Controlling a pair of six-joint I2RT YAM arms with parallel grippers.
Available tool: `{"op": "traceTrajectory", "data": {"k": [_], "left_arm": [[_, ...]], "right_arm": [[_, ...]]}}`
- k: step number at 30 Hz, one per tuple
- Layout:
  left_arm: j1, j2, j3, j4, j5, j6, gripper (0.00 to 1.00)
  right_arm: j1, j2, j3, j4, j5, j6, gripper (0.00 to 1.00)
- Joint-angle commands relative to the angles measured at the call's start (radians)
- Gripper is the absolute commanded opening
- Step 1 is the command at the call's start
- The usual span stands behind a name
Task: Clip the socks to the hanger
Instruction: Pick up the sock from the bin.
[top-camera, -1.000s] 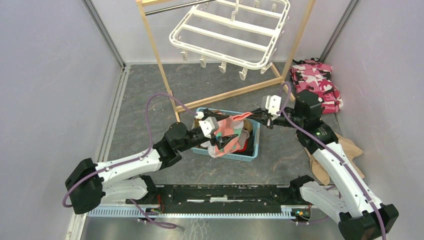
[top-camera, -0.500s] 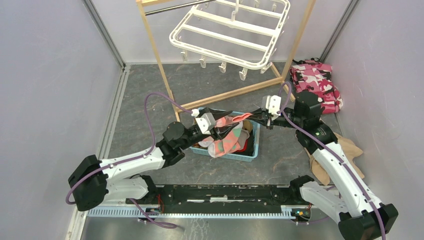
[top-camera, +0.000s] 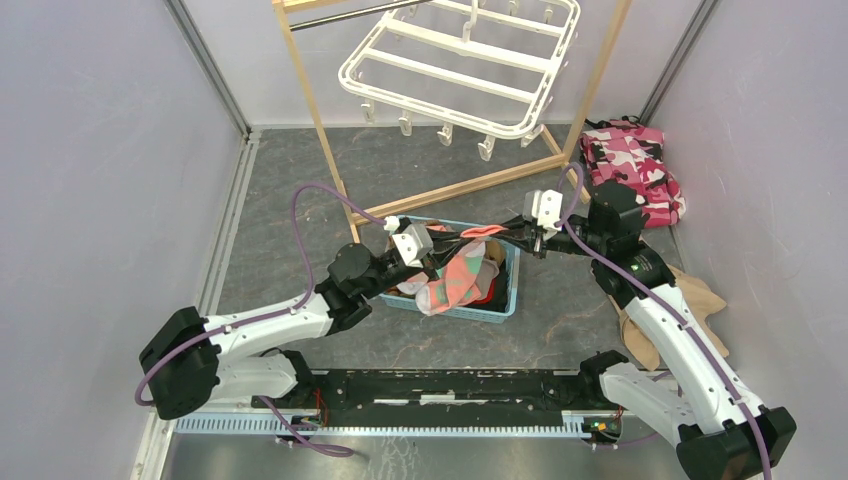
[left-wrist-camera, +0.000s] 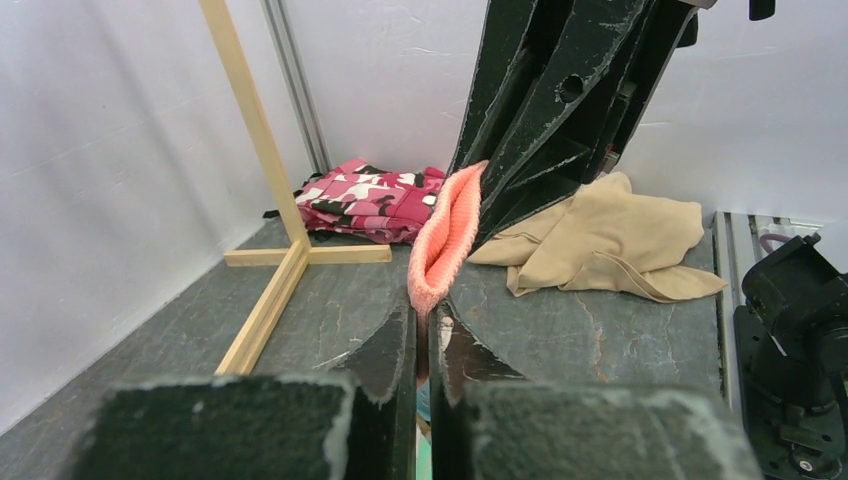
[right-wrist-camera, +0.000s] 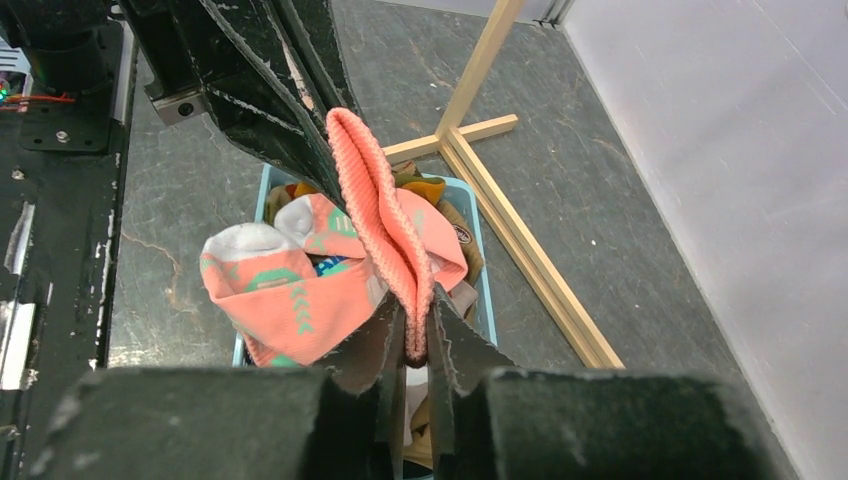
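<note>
A salmon-pink sock (top-camera: 460, 275) with teal and white patches hangs over the blue basket (top-camera: 507, 297), stretched between both grippers by its ribbed cuff (left-wrist-camera: 447, 235). My left gripper (left-wrist-camera: 427, 318) is shut on one end of the cuff, and in the top view it sits over the basket's back edge (top-camera: 452, 241). My right gripper (right-wrist-camera: 418, 338) pinches the other end, its jaws a little apart with the cuff (right-wrist-camera: 380, 210) filling the gap. More socks lie in the basket under it. The white hanger (top-camera: 460, 62) hangs tilted at the back, above and apart from both grippers.
The hanger hangs from a light wooden frame stand (top-camera: 455, 190), whose base bar runs just behind the basket. A pink camouflage cloth (top-camera: 635, 160) lies at the back right. A tan garment (top-camera: 690, 300) lies on the floor beside the right arm. Grey walls close in both sides.
My left gripper moved up to the cuff and shut on it. The right gripper stayed in place, its jaws easing slightly.
</note>
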Motion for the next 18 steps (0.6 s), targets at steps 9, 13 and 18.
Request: {"op": "traceTrajectory", "data": {"k": [9,13,18], "left_arm": [[-0.003,-0.085,-0.019,-0.009,-0.112,0.038,0.02],[-0.003,-0.122,-0.022,-0.05,-0.149,0.048,0.02],[-0.003,-0.14,-0.03,-0.073,-0.162,0.07,0.02]], "right_arm": [[-0.008,-0.001,0.171,-0.143,0.051,-0.162,0.64],[-0.007,-0.048,0.14,-0.05,0.095,-0.168,0.98],[-0.008,-0.054,0.115,0.073,0.043,-0.094,0.98]]}}
